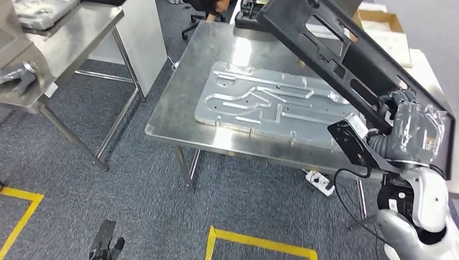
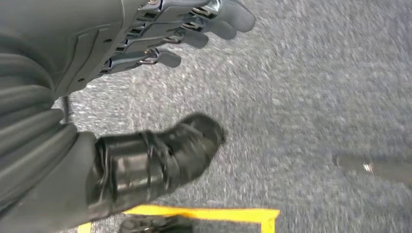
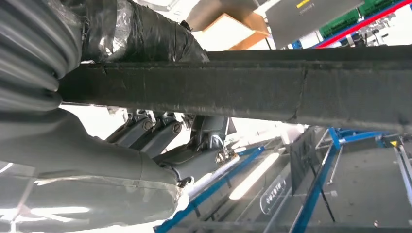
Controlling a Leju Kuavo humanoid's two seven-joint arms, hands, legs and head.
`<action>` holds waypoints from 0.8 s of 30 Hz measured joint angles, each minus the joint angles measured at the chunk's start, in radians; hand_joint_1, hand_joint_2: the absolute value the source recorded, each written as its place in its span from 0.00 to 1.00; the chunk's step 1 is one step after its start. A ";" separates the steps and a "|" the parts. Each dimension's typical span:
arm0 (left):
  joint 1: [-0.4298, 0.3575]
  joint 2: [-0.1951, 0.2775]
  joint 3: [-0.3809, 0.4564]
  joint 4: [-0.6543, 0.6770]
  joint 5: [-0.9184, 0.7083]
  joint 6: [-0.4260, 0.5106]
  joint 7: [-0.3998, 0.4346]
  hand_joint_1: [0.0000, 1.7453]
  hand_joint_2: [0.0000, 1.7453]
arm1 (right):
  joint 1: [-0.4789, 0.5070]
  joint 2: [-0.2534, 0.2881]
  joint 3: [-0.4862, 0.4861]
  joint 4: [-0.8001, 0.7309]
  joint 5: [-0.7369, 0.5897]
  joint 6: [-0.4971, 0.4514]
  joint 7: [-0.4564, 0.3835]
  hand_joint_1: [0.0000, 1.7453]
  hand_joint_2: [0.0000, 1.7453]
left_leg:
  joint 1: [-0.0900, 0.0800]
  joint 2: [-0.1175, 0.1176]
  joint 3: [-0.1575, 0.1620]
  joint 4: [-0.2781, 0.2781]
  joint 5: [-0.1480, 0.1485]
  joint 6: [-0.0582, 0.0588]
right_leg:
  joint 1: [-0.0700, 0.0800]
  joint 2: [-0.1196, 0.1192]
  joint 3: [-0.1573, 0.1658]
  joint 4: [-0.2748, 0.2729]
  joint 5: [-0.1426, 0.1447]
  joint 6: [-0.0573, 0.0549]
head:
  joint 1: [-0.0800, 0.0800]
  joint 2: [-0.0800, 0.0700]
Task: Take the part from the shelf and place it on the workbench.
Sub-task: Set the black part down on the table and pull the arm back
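Down low, we see our left hand (image 2: 145, 53) hanging over the grey carpet (image 2: 316, 87) by the yellow tape line (image 2: 204, 212), its fingers apart and holding nothing. On the right, our right hand (image 1: 417, 127) is wrapped tight around the long black part (image 1: 335, 54), with the arm bent up. The part slants above the shiny workbench (image 1: 178, 108), where a flat silver plate (image 1: 270, 103) lies.

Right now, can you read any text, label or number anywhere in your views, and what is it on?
Nothing reads cleanly.
White lettering on a dark panel in the right wrist view: too blurred and turned to read.
Small orange label on the right hand wrapping: too small.
Yellow sticker on a grey panel: illegible.
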 joint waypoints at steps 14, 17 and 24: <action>0.074 -0.016 0.014 0.001 -0.033 0.020 0.029 0.00 1.00 | 0.102 -0.013 -0.020 0.015 -0.009 -0.023 0.002 1.00 1.00 | 0.035 -0.003 0.052 -0.090 0.040 0.013 | -0.048 0.011 -0.122 0.236 -0.128 0.089 | -0.001 0.000; 0.080 -0.014 0.015 0.002 -0.036 0.018 0.030 0.00 1.00 | 0.118 -0.014 -0.023 0.020 -0.013 -0.038 0.002 1.00 1.00 | 0.022 -0.001 0.046 -0.091 0.044 0.022 | -0.041 0.011 -0.203 0.398 -0.192 0.078 | -0.002 0.000; 0.085 -0.011 0.016 0.002 -0.053 0.021 0.030 0.00 1.00 | 0.135 -0.020 -0.035 0.024 -0.018 -0.061 0.002 1.00 1.00 | 0.011 -0.002 0.042 -0.091 0.054 0.013 | -0.016 0.012 -0.097 0.146 -0.058 0.053 | -0.003 0.000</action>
